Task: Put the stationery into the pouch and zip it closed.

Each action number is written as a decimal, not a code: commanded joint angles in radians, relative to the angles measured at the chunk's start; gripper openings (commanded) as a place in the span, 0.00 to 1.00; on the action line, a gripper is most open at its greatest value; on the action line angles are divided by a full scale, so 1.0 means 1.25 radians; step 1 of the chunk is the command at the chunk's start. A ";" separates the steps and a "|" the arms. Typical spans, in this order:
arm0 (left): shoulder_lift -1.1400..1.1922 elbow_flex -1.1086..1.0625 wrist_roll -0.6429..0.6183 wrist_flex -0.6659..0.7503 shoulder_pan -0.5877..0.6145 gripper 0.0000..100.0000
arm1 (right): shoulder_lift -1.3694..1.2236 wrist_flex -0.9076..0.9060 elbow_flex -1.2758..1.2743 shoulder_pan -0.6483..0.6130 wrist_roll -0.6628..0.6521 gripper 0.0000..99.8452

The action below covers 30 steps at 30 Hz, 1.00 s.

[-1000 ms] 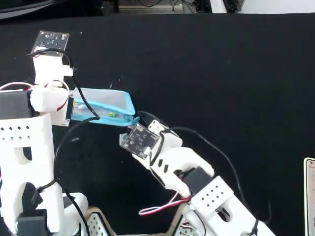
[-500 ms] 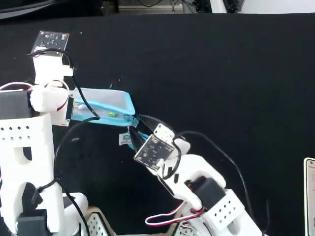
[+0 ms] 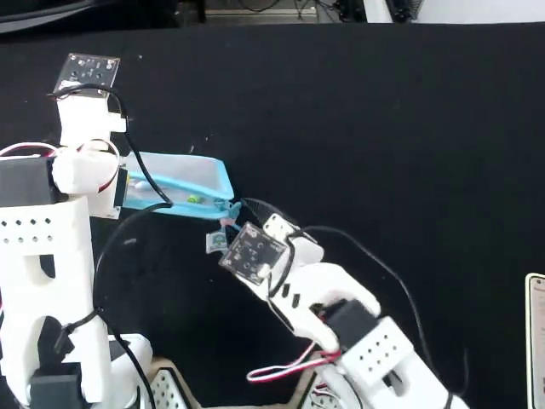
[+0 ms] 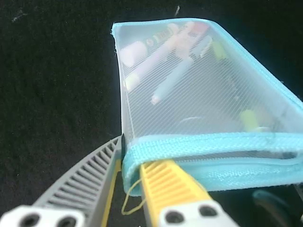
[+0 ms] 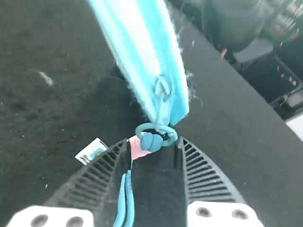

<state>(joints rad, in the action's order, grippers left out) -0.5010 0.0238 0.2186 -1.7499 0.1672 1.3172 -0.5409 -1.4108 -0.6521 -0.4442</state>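
Note:
A translucent pouch (image 3: 180, 181) with turquoise trim lies on the black table, with pens and other small stationery (image 4: 165, 71) visible through its wall. My left gripper (image 4: 130, 156) is shut on the pouch's corner, just below the zip band. At the opposite end, the zip slider (image 5: 162, 90) carries a turquoise cord pull (image 5: 152, 138) with a pink bead and a small paper tag (image 5: 91, 151). My right gripper (image 5: 151, 144) is open, and the knotted pull lies between its fingertips. In the high view the right gripper (image 3: 230, 228) sits at the pouch's right end.
A white flat object (image 3: 536, 336) lies at the table's right edge. The left arm's white body (image 3: 47, 264) stands close beside the pouch. Black cables (image 3: 358, 247) trail from the right arm.
The right gripper drew back from the pouch's end, then moved partly back toward it. The paper tag on the pull now shows beside it. The left arm and pouch stayed still.

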 commanded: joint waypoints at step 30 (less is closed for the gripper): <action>-0.010 0.010 0.000 -0.006 0.004 0.03 | 0.020 0.042 0.029 0.004 0.045 0.14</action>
<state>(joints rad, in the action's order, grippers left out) -0.5010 0.0238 0.2171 -1.7499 0.1672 1.3172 -0.5163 -1.3848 -0.6521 -0.3951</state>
